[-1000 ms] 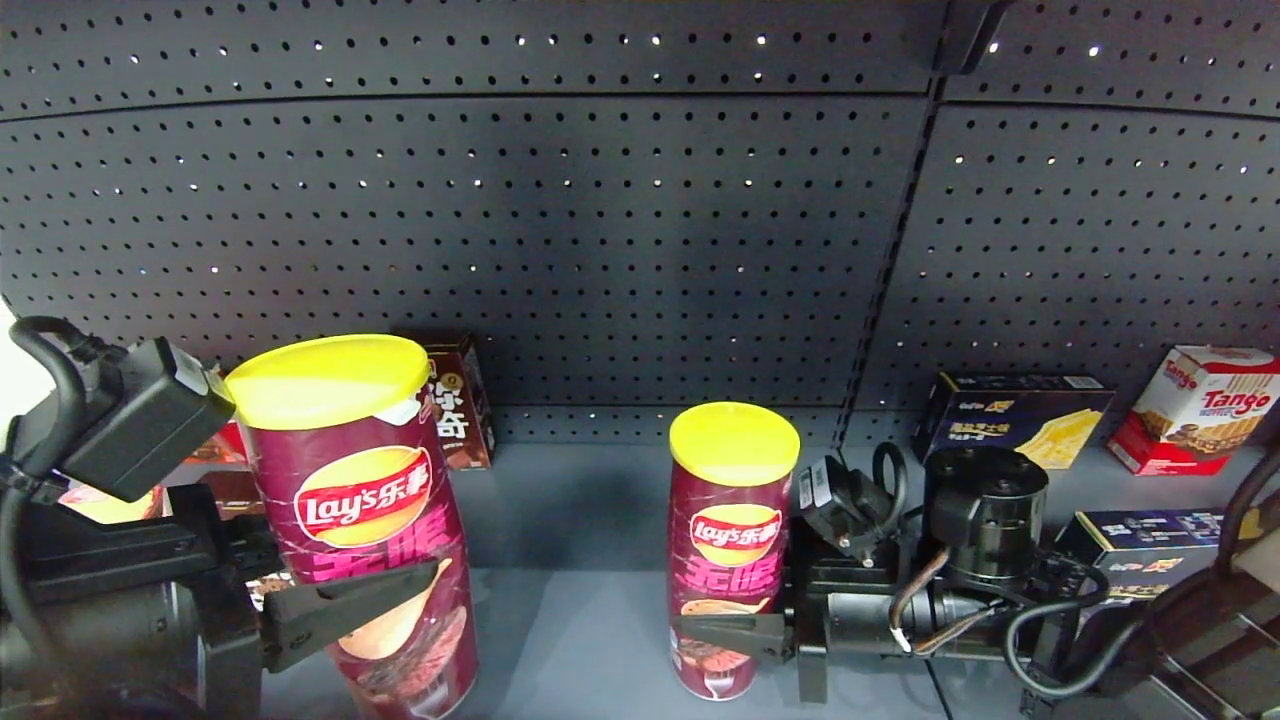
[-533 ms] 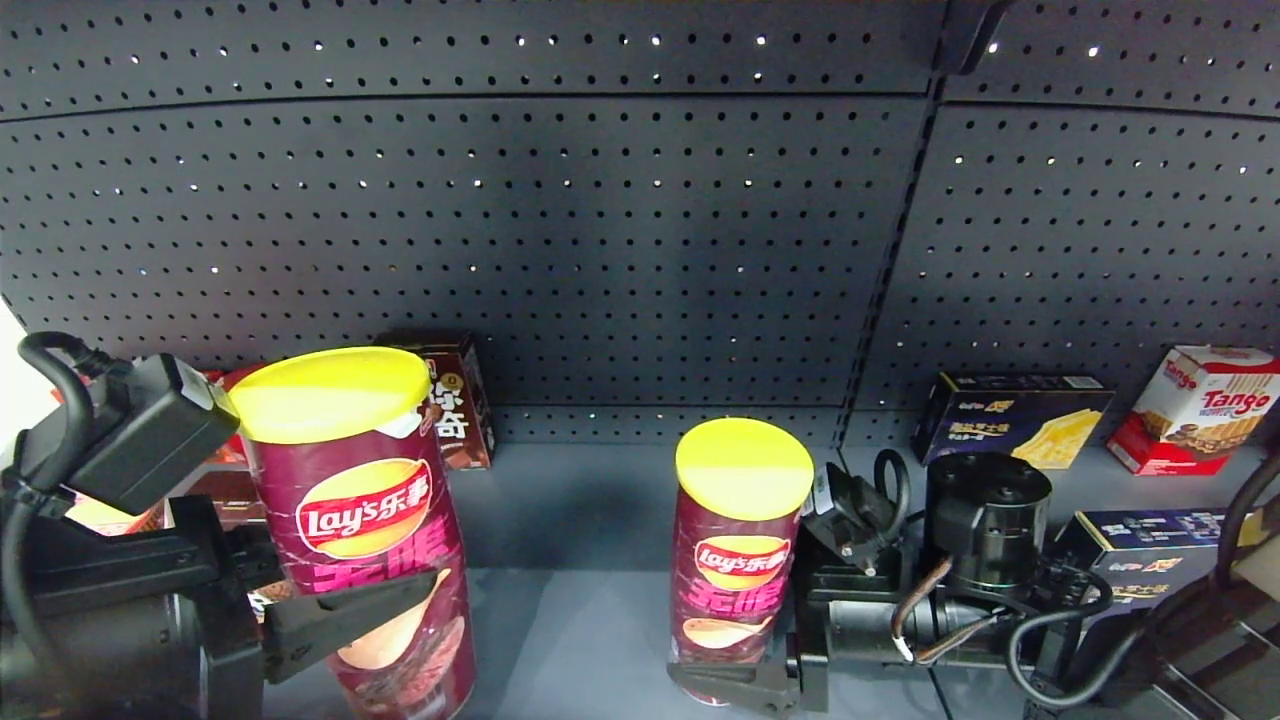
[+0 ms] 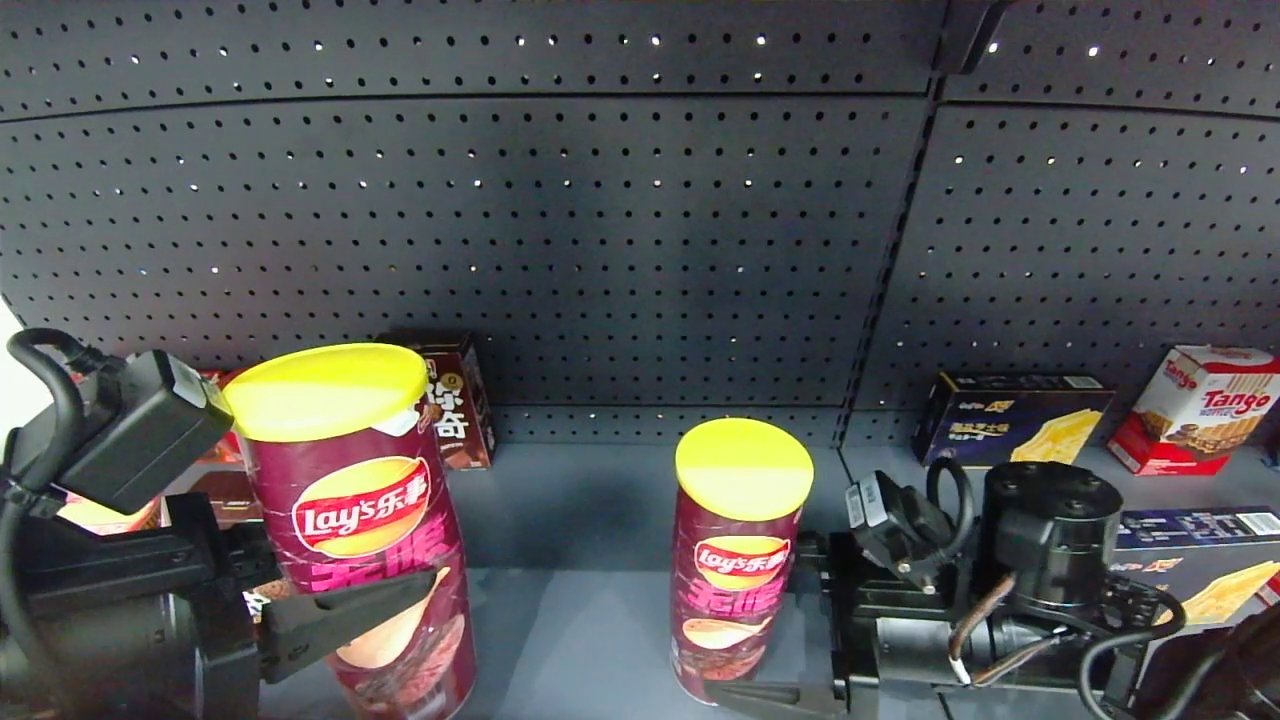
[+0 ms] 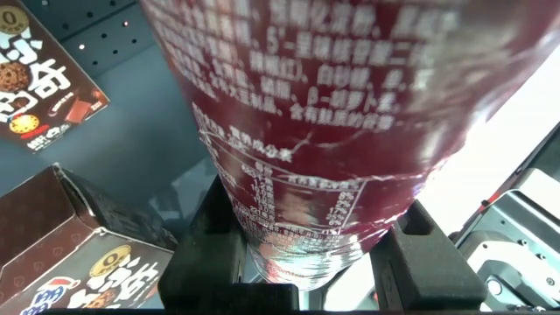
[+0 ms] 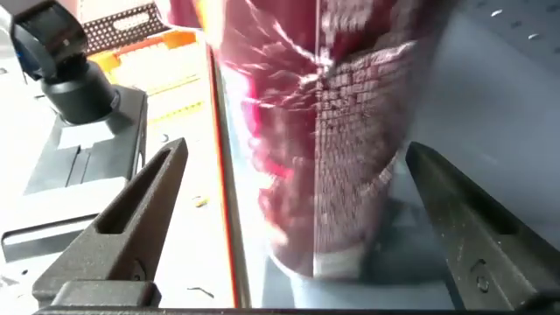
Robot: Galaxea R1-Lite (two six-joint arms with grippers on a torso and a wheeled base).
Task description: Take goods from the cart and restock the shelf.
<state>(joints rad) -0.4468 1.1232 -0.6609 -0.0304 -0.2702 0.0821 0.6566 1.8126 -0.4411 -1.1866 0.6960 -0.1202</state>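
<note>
Head view: left gripper (image 3: 390, 610) is clenching the left can (image 3: 350, 470) for shelving; right gripper (image 5: 297, 162) is gaping around the shelved right can (image 3: 738, 560).

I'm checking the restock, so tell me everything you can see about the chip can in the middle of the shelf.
The middle chip can is a dark red printed tube closed by a flat yellow lid, standing upright on the grey shelf. The open right gripper flanks its base without touching.

Right pincer (image 5: 296, 149) released the right chip can (image 3: 738, 560), sliding rightward.
</note>
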